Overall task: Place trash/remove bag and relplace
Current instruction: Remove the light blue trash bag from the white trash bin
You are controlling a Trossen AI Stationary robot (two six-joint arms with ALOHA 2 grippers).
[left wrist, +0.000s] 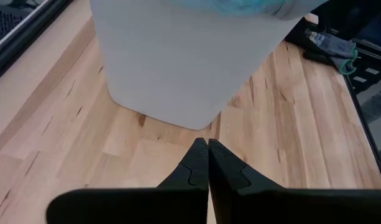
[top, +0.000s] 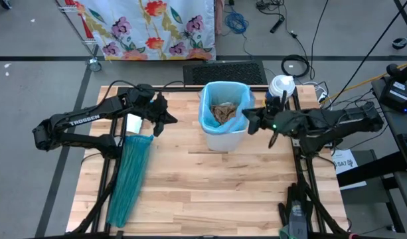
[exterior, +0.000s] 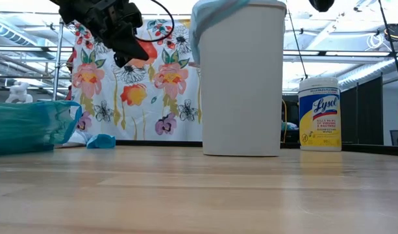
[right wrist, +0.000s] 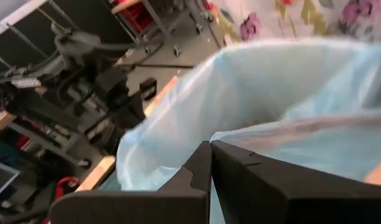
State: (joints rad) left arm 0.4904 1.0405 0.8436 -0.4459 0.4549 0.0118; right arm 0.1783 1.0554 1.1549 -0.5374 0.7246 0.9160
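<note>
Trash (top: 224, 111) sits inside my pale-blue liner (top: 210, 114), not yet pulled from the bin (top: 224, 138). Teal replacement bag (top: 130, 176) waits on the table. My left gripper (top: 159, 122) is pressed together, empty; my right gripper is shut on the liner's edge.

Robotics lab or workshop: butcher-block table (top: 210, 186) on a metal frame, loose cables (top: 238, 23) on grey floor at upper centre, exposed ceiling ducting behind.
</note>
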